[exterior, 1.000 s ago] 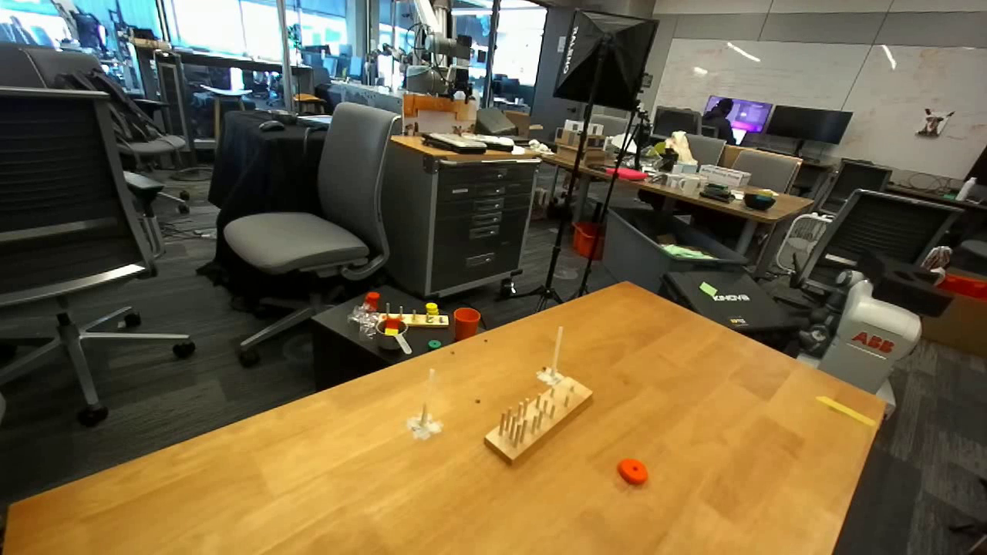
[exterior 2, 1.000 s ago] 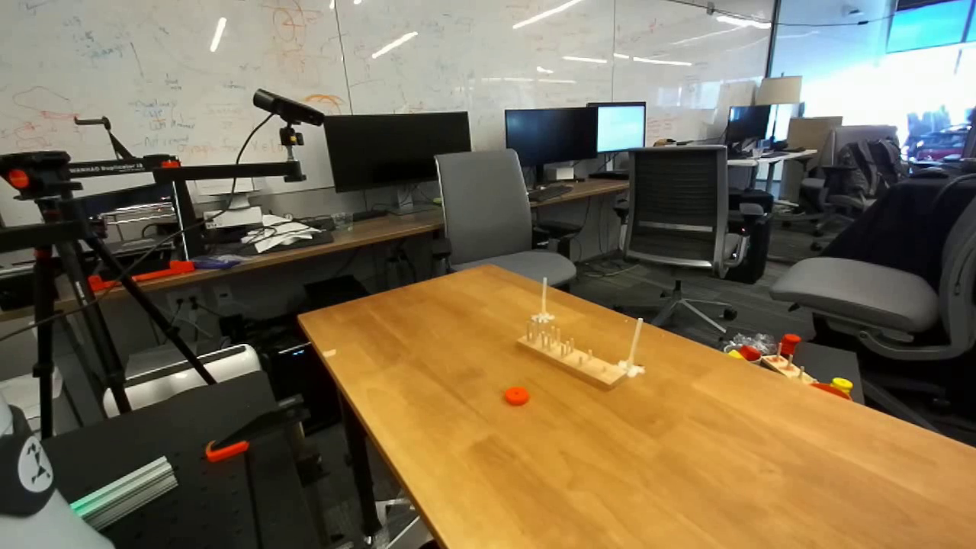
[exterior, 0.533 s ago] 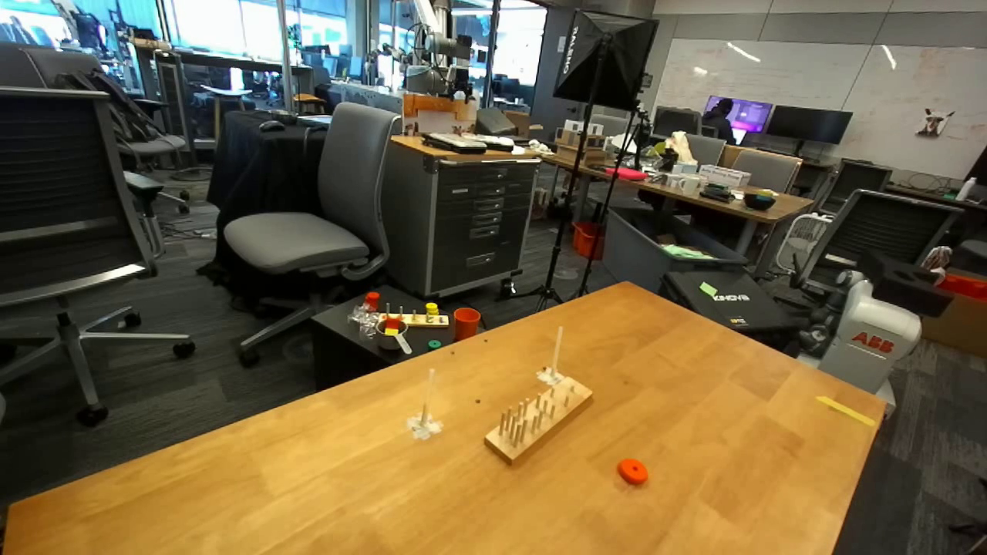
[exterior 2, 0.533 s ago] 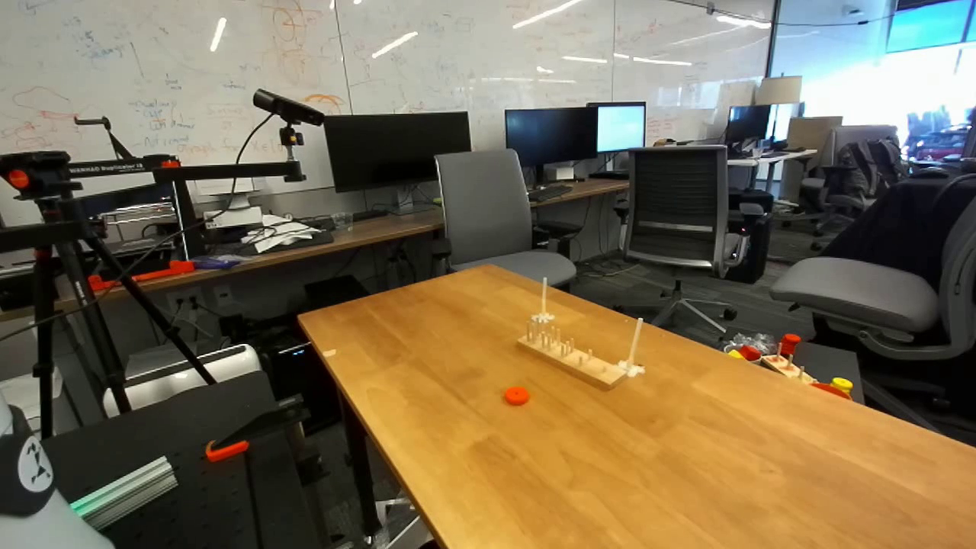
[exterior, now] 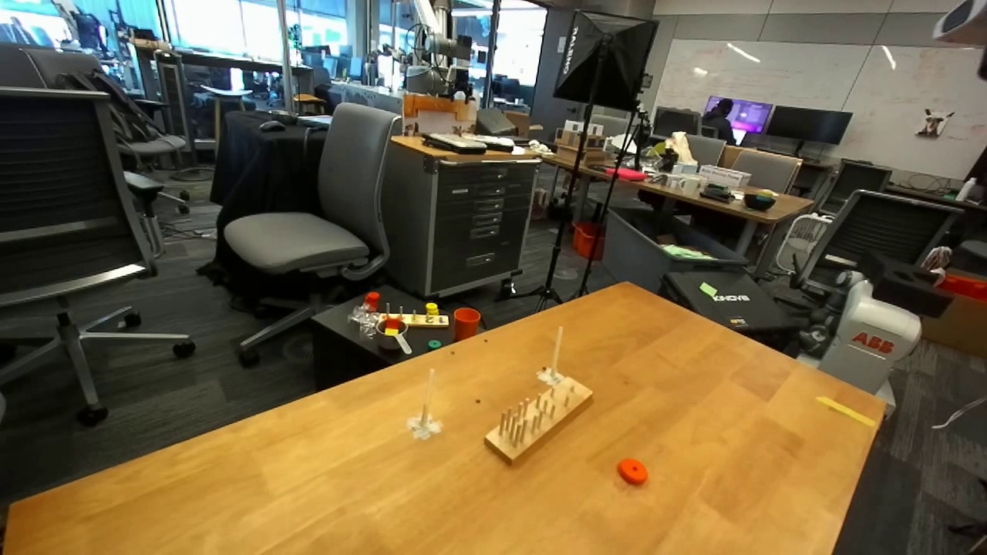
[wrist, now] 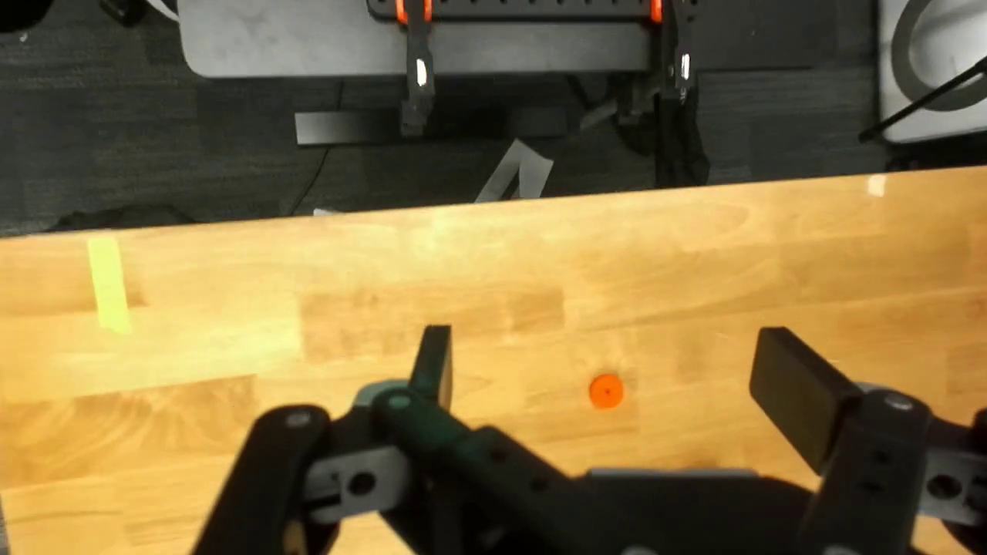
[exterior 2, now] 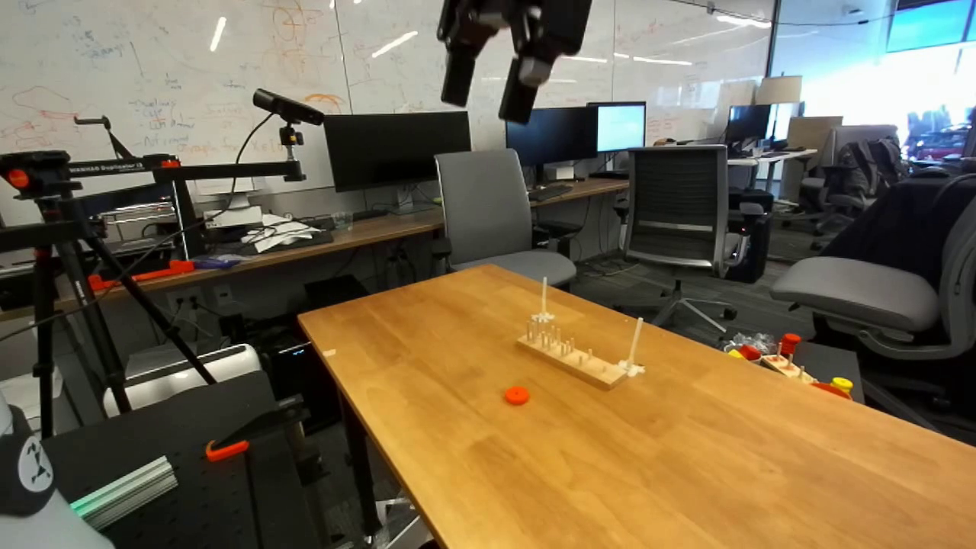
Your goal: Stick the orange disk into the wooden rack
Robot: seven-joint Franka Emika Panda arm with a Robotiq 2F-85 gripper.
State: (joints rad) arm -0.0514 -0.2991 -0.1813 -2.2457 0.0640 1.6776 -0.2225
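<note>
While the tool (exterior 2: pixel 486 97) hangs, the orange disk (exterior 2: pixel 517 396) lies well below.

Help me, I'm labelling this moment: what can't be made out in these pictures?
Black two-fingered pincer, in an exterior view: upper part cut off by the top edge.
Rounded white object, in an exterior view: cut off at the top right corner.
Long pale wooden rack, in the wrist view: behind the pincer or past the bottom edge; can't tell which.
Flat round orange disk, wrist view: dark centre too small to show depth.
</note>
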